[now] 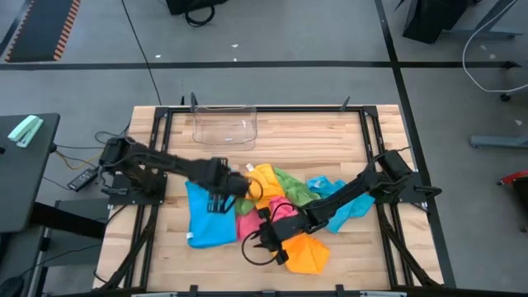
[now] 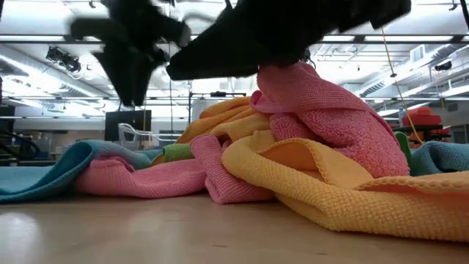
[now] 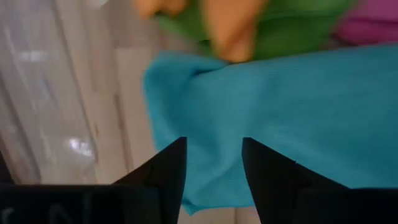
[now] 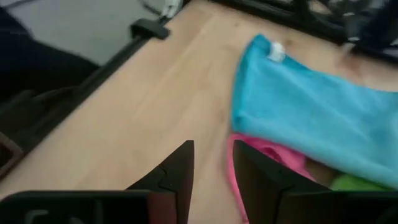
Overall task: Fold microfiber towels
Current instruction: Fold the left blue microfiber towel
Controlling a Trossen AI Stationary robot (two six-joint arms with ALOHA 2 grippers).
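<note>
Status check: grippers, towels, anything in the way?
Left gripper open over blue towel. Right gripper open at pink towel. Towels heaped, unfolded. Clear bin stands apart.

Two matte blk arms, blk cable loops, blunt wedge fingers [image 3: 171, 171]

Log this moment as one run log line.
left gripper: open over blue towel | right gripper: open at pink towel | folding: not done

The bench [image 1: 272, 132] is pale blond wood with plank seams. On it, a plain turquoise-blue towel [image 1: 208, 219] lies beside a bright pile: orange-yellow towel [image 1: 307, 254], pink towel [image 1: 279, 210], green towel [image 1: 295, 188], and a second blue towel [image 1: 345, 205]. A clear bin [image 1: 224, 125] stands behind the pile.
</note>
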